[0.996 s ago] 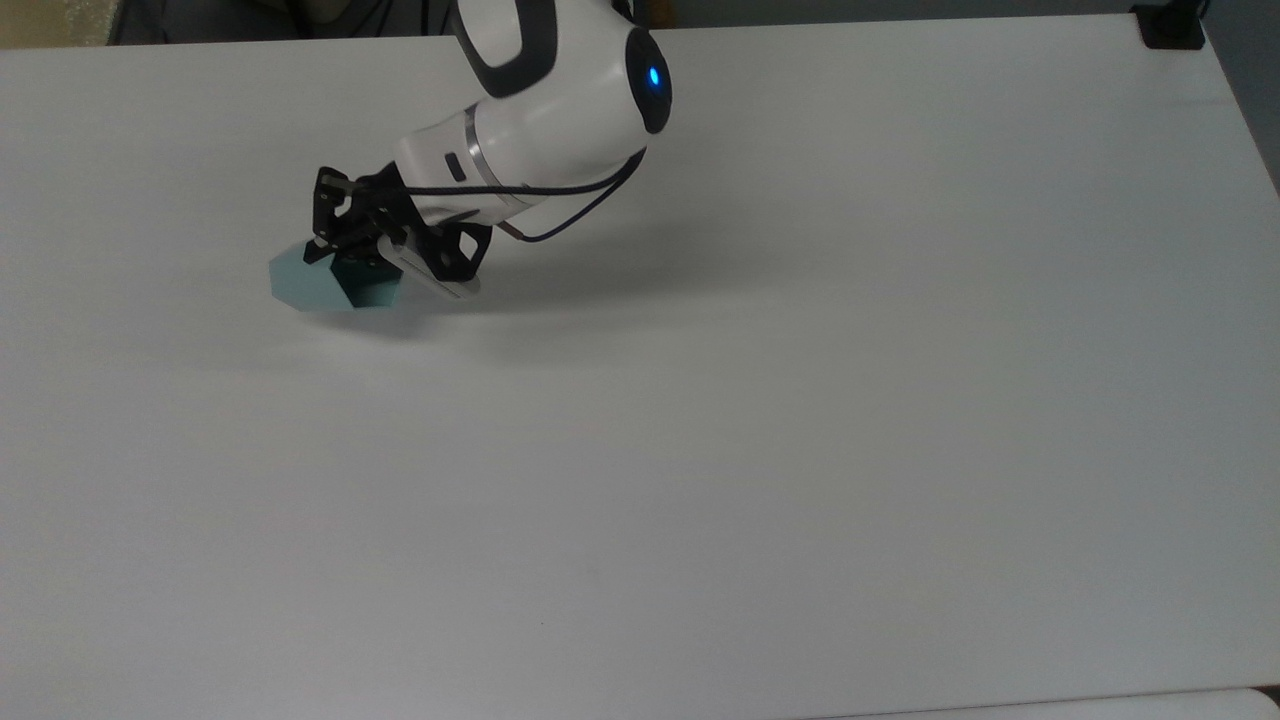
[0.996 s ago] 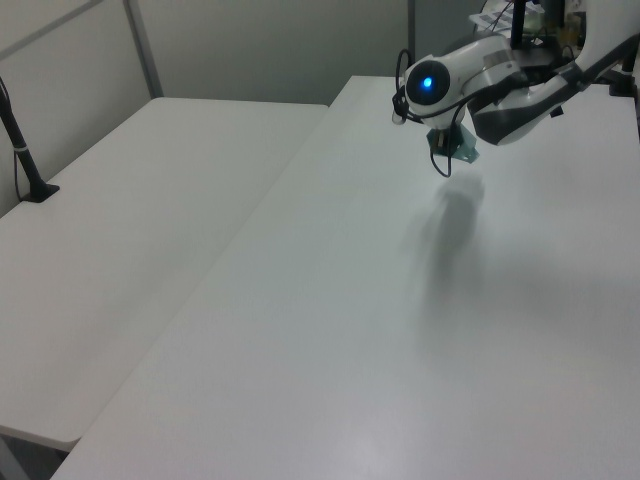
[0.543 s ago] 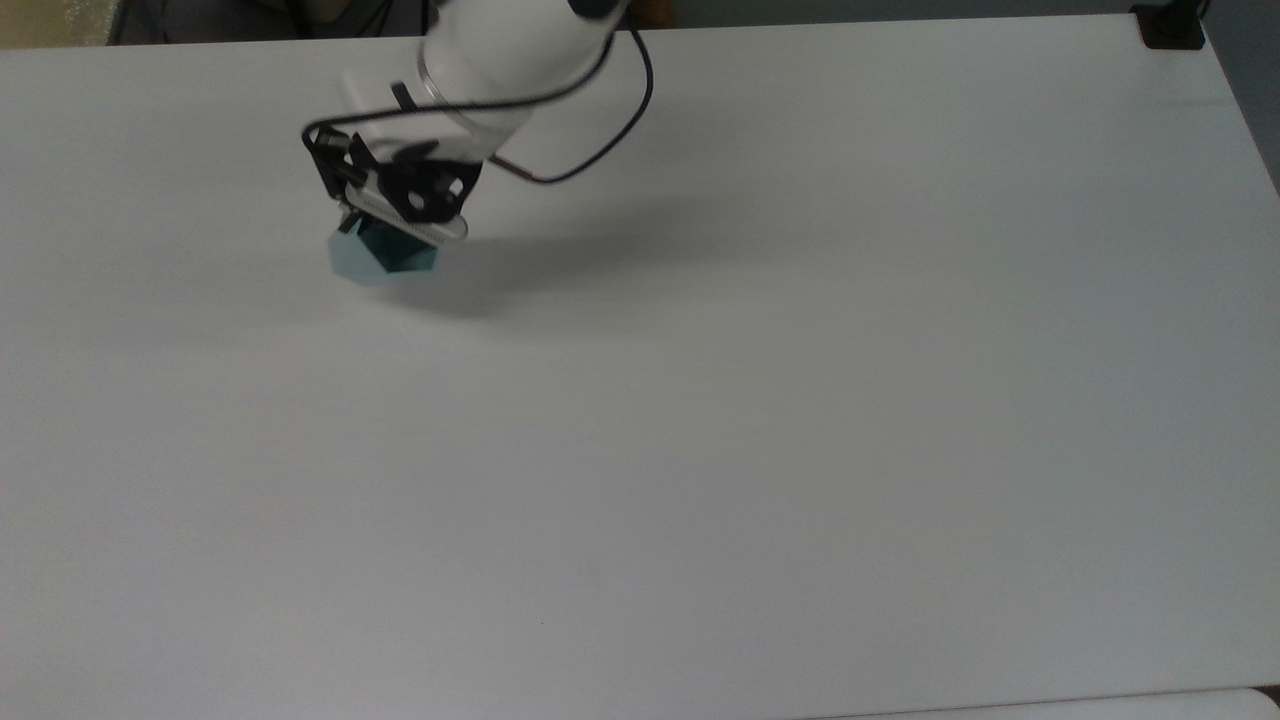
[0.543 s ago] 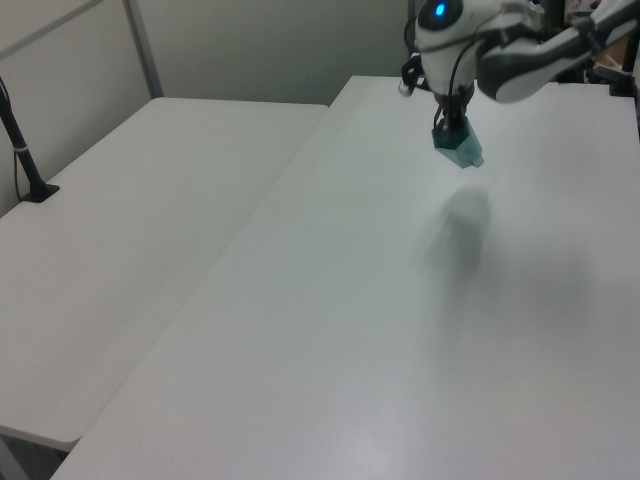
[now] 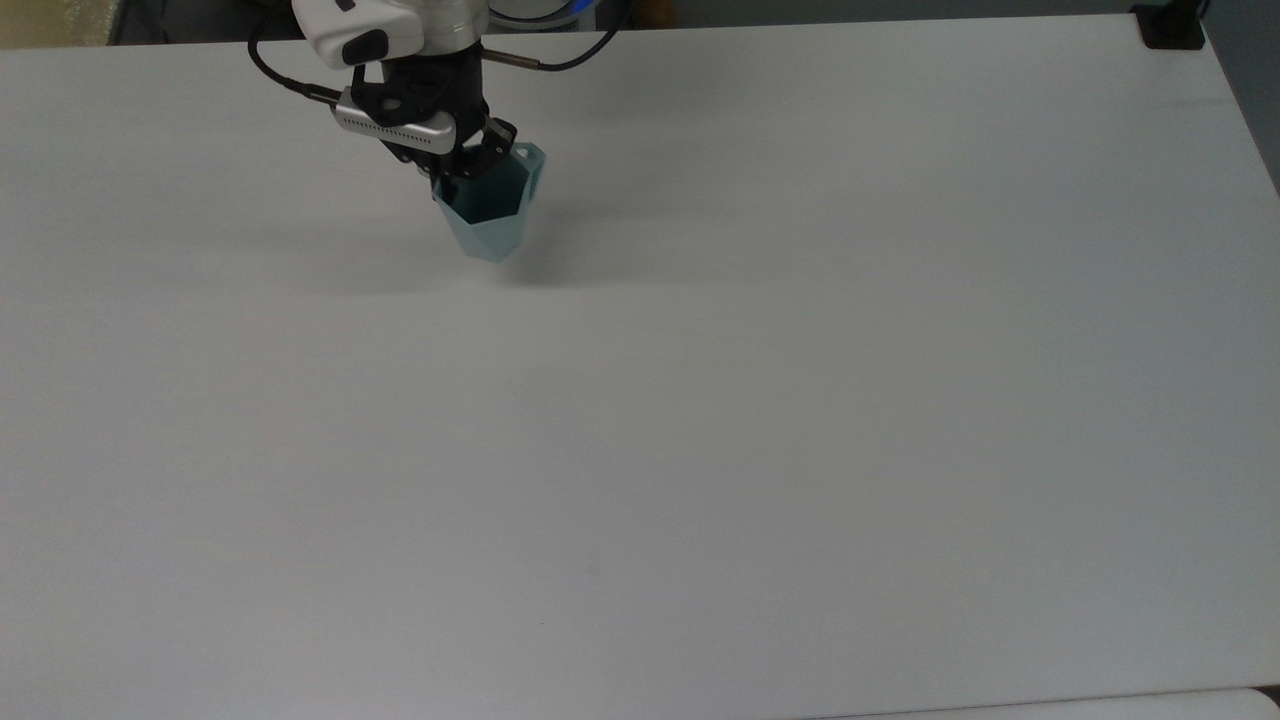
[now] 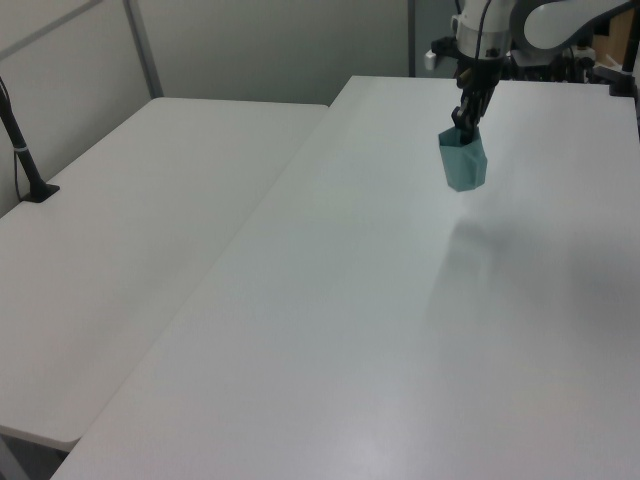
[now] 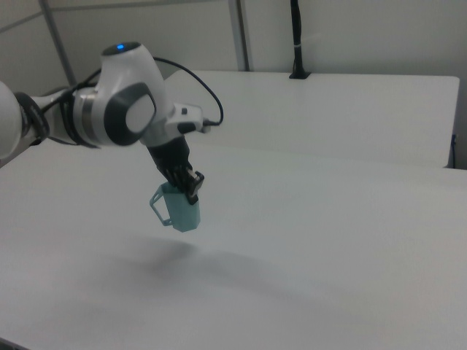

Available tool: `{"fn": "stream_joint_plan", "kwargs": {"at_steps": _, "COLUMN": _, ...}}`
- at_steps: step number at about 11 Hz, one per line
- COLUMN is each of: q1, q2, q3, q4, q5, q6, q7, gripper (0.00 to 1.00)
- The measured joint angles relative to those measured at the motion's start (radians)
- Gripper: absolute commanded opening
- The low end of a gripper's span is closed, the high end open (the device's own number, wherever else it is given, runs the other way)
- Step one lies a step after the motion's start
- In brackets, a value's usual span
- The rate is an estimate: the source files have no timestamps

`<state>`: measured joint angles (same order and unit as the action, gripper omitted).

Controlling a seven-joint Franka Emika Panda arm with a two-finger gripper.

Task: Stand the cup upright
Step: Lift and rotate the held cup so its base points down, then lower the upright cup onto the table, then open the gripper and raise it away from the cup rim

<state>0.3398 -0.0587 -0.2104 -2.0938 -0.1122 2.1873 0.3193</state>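
Right now your gripper point(image 5: 478, 160) is clamped on the rim of the cup point(image 5: 488, 215), one finger inside the mouth and one outside, on the wall opposite the handle point(image 5: 532, 158). Cup hangs clear of the table point(image 5: 760, 420): in the right view its shadow sits on the tabletop below and apart from it, so no contact w/ the surface. Mouth is up and base down, roughly upright w/ a slight tilt. Relative to the table, it's over the far part near the arm, toward the top view's left.

Handling, as a judgement: looks light, since a thin rim pinch carries it w/o visible sag. Walls read as stiff, prob. hard plastic or a printed part, so they shouldn't give under the fingers. Faceted sides give flat faces to press on, which helps; the surface looks smooth, so some slip risk if you swing fast. Base is narrower than the mouth, so it'll be tippy on landing. Set it down flat and level before letting go, or it may roll back onto a facet.

Where to hold: the current rim grip is a sensible one. It keeps the base free to meet the table. The handle is a large open loop and could be another hold.

Writing: no brand, label or text readable on the cup or the table. No readable markings on the gripper body either.
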Motion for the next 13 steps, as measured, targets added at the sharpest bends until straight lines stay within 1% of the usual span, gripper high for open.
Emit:
{"fn": "stream_joint_plan", "kwargs": {"at_steps": 1, "q1": 0.0, "q2": -0.008, "q3": -0.011, "q4": -0.041, "q5": 0.051, "q6": 0.063, "q7": 0.0, "gripper": 0.0}}
{"fn": "stream_joint_plan", "kwargs": {"at_steps": 2, "q1": -0.001, "q2": -0.018, "q3": -0.026, "q4": -0.102, "q5": 0.114, "q6": 0.154, "q7": 0.0, "gripper": 0.0}}
{"fn": "stream_joint_plan", "kwargs": {"at_steps": 4, "q1": 0.0, "q2": -0.032, "q3": -0.034, "q4": -0.18, "q5": 0.182, "q6": 0.257, "q7": 0.004, "gripper": 0.0}}
{"fn": "stream_joint_plan", "kwargs": {"at_steps": 7, "q1": 0.019, "q2": -0.029, "q3": -0.031, "q4": -0.22, "q5": 0.194, "q6": 0.274, "q7": 0.028, "gripper": 0.0}}
{"fn": "stream_joint_plan", "kwargs": {"at_steps": 11, "q1": 0.037, "q2": 0.029, "q3": -0.029, "q4": -0.226, "q5": 0.194, "q6": 0.338, "q7": 0.051, "gripper": 0.0}}
{"fn": "stream_joint_plan", "kwargs": {"at_steps": 12, "q1": 0.038, "q2": 0.032, "q3": -0.029, "q4": -0.225, "q5": 0.194, "q6": 0.346, "q7": 0.051, "gripper": 0.32}}
{"fn": "stream_joint_plan", "kwargs": {"at_steps": 13, "q1": 0.038, "q2": 0.032, "q3": -0.029, "q4": -0.225, "q5": 0.194, "q6": 0.346, "q7": 0.051, "gripper": 0.78}}
